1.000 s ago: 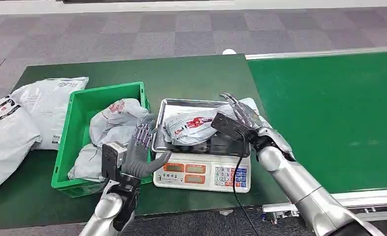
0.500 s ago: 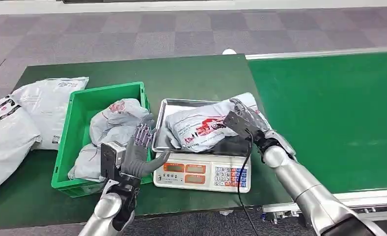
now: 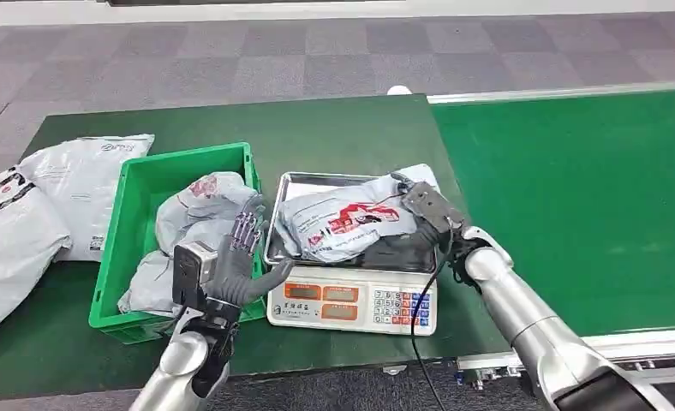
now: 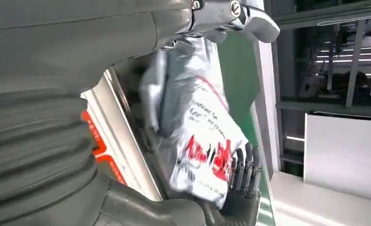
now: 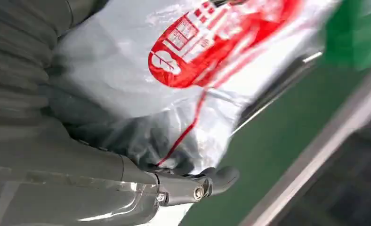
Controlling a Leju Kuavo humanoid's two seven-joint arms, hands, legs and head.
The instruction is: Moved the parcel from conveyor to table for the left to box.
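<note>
**Parcel on scale tray, right hand on it**

Head view: grey plastic parcel with red print (image 3: 344,224) lies on the steel tray of the white electronic scale (image 3: 351,301), at 3 o'clock from the green plastic crate (image 3: 128,223). Right hand (image 3: 424,214) rests open against its 3 o'clock edge. Left hand (image 3: 241,261) hovers at the crate's edge, fingers spread, holding nothing.

Left wrist view: parcel (image 4: 197,136) on tray, right hand's dark fingers (image 4: 244,169) against it.

Right wrist view: parcel (image 5: 183,70) pressed against the hand.
</note>
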